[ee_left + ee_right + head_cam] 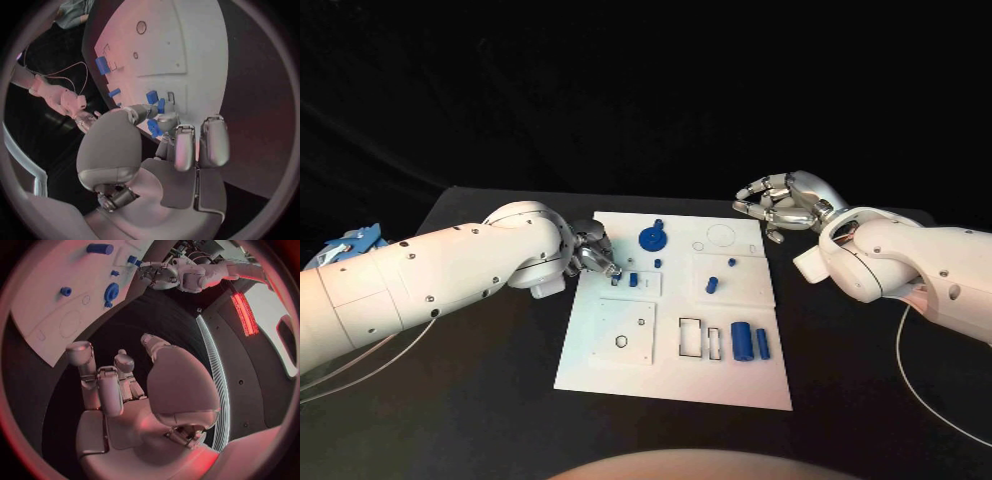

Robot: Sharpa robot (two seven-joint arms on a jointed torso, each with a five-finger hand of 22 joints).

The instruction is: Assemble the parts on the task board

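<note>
Left robot hand (pixel 593 251) – silver, glossy metal, at the left edge of the task board (pixel 625 375). The left wrist view shows its fingertips (pixel 164 121) closed together beside small blue blocks (pixel 155 100); whether a piece is pinched between them cannot be told.

Task board – flat matte white plate, rectangular, lying in the middle of the black tabletop (pixel 488 400), marked with outlined rectangles and circles. Parts are smooth blue plastic: a round gear-like disc (pixel 652 239) near the far edge, a small peg (pixel 711 284) at centre, two upright-sided cylinders (pixel 750 341) side by side toward the near right.

Right robot hand (pixel 783 203) – same silver finish, off the board's far right corner, above the tabletop, fingers curled in, nothing in them. Right wrist view adds the disc (pixel 111 292) seen from the far side.
</note>
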